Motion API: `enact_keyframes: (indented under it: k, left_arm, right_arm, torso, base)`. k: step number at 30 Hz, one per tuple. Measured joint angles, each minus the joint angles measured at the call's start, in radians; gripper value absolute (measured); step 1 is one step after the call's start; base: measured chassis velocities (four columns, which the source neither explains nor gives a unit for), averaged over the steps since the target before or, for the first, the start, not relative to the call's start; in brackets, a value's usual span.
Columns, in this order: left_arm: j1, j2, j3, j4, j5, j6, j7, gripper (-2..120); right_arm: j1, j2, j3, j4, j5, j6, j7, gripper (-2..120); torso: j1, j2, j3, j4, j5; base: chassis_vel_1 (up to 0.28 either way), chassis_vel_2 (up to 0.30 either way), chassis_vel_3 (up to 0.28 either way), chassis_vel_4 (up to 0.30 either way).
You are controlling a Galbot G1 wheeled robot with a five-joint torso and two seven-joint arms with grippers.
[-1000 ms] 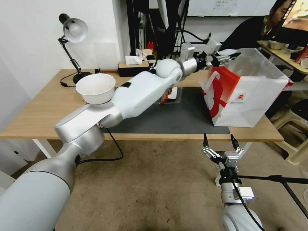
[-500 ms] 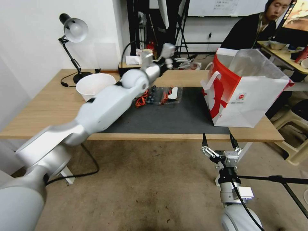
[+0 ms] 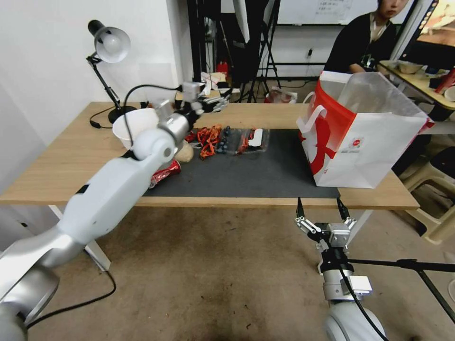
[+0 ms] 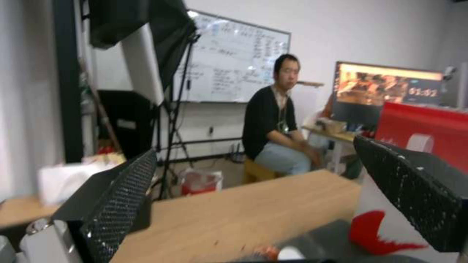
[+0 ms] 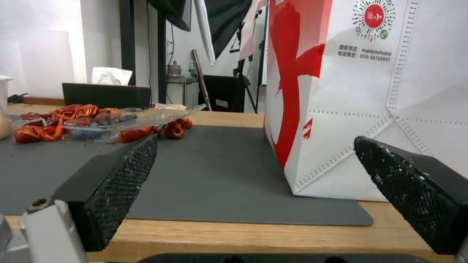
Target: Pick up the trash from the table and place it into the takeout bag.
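Observation:
The takeout bag [image 3: 365,137] stands open on the right end of the dark mat [image 3: 265,175], its white front close before my right gripper [image 5: 380,91]. A crushed red can [image 3: 163,173] and a tan ball in clear wrap [image 3: 185,152] lie at the mat's left end, beside my left arm. My left gripper [image 3: 213,102] hovers open and empty over the back left of the table [image 3: 61,161], near the white bowl. Its fingers [image 4: 112,204] stand wide apart. My right gripper [image 3: 320,210] waits open below the table's front edge.
A large white bowl [image 3: 135,124] sits at the back left. Red shreds and blueberries [image 3: 213,137] lie with a clear tray [image 3: 249,139] mid-mat. A desk lamp [image 3: 106,47] stands at the far left corner, and a black tripod pole [image 3: 407,264] crosses low on the right.
My left arm has swung from the bag's mouth back to the left, over the table's back left. The can and ball are now uncovered. The right arm has stayed put.

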State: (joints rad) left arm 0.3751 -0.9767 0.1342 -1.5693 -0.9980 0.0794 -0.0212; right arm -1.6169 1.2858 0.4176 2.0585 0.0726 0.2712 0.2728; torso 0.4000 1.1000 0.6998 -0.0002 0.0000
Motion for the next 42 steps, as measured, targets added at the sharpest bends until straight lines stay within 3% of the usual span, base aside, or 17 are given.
enact_keyframes:
  k: [6, 9, 18, 29, 42]
  left_arm:
    - [0.149, 0.048, -0.089, -0.092, 0.035, 0.003, -0.021, 100]
    - [0.267, 0.075, -0.177, -0.152, 0.065, -0.016, -0.020, 100]
    - [0.459, 0.097, -0.324, -0.231, 0.120, -0.052, -0.026, 100]
    - [0.762, 0.032, -0.541, -0.334, 0.260, -0.080, -0.014, 100]
    - [0.965, -0.076, -0.642, -0.395, 0.420, -0.154, -0.001, 100]
  right_arm:
    - [-0.005, 0.002, -0.002, 0.001, -0.004, -0.001, 0.000, 100]
    - [-0.007, 0.004, -0.004, 0.004, -0.006, -0.002, 0.001, 100]
    - [-0.010, 0.008, -0.008, 0.002, -0.006, -0.002, 0.003, 100]
    - [-0.012, 0.004, -0.011, -0.002, -0.009, -0.001, 0.003, 100]
    - [-0.015, 0.001, -0.006, 0.001, -0.005, -0.002, 0.007, 100]
  torso:
    - [0.000, 0.000, 0.000, 0.0001, -0.0001]
    - [0.000, 0.000, 0.000, 0.0001, -0.0002]
    - [0.000, 0.000, 0.000, 0.0000, 0.0000]
    - [0.000, 0.000, 0.000, 0.0005, -0.0001]
    - [0.000, 0.000, 0.000, 0.0002, 0.0000]
  base:
    - [0.000, 0.000, 0.000, 0.000]
    - [0.000, 0.000, 0.000, 0.000]
    - [0.000, 0.000, 0.000, 0.000]
    - [0.000, 0.000, 0.000, 0.000]
    - [0.000, 0.000, 0.000, 0.000]
